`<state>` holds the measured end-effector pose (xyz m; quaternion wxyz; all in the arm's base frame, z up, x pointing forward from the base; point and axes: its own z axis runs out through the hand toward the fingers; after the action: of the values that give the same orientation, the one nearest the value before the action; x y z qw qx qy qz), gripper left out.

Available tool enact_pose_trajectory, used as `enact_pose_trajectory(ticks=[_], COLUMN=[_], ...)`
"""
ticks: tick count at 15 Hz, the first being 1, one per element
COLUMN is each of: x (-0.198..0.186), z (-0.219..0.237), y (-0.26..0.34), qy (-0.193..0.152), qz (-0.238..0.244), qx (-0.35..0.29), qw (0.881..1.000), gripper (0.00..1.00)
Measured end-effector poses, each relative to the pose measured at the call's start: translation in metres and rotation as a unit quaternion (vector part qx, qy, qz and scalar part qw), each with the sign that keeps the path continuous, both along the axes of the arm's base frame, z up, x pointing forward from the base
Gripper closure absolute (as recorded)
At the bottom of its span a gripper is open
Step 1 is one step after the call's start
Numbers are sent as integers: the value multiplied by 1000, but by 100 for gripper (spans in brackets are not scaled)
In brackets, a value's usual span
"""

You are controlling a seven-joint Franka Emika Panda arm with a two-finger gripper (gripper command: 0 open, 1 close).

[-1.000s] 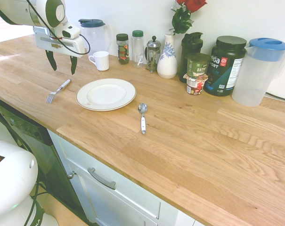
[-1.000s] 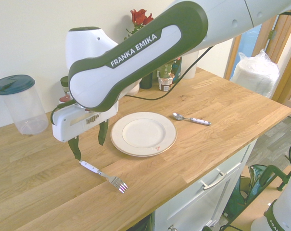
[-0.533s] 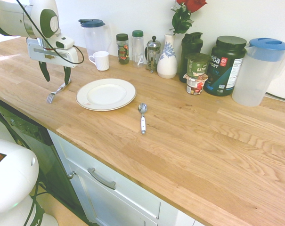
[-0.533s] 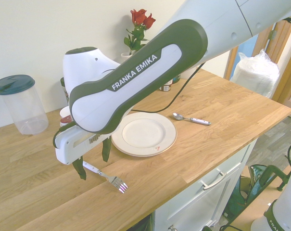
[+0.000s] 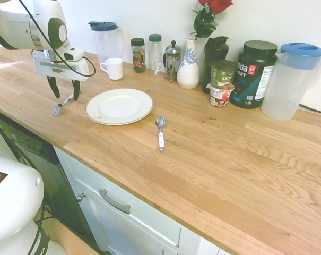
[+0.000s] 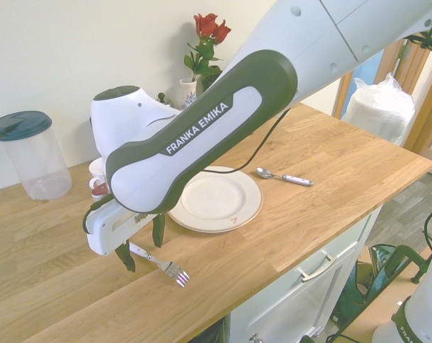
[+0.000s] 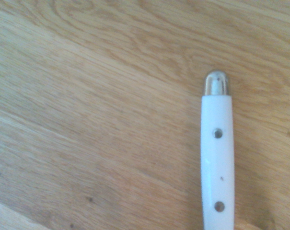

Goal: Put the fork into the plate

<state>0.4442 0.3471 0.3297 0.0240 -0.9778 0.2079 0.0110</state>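
Gripper (image 6: 139, 248) open, straddling fork (image 6: 161, 264) handle, on countertop (image 6: 51, 264)

The plate (image 5: 119, 106) lies on the table (image 5: 229, 159), a little in from the front edge. The fork (image 5: 64, 103) lies on the table just beside the plate, apart from it, toward the table's end where the arm stands. The gripper (image 5: 64, 88) hangs over the fork's handle, its jaws standing either side of it. The spoon (image 5: 161, 132) lies on the plate's other side, near it, nearer the front edge. A mug (image 5: 113, 68), jars and jugs line the back edge behind the plate.
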Motion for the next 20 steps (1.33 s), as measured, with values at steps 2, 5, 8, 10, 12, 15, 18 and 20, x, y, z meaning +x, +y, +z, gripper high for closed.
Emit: enact_pose_trajectory(ticks=[2, 5, 8, 10, 12, 15, 18, 20], x=[1, 2, 1, 1, 0, 1, 2, 11], z=[-3, -4, -5, -6, -6, -5, -4, 3], y=[-1, -2, 0, 1, 1, 1, 0, -4], qy=[1, 0, -2, -3, -4, -5, -7, -16], qz=[-1, -2, 0, 2, 2, 2, 0, -9], qx=[-1, -1, -2, -3, -3, -3, -1, 3], qw=[1000, 1000, 1000, 1000, 1000, 1000, 1000, 1000], gripper=[100, 100, 100, 100, 100, 100, 100, 100])
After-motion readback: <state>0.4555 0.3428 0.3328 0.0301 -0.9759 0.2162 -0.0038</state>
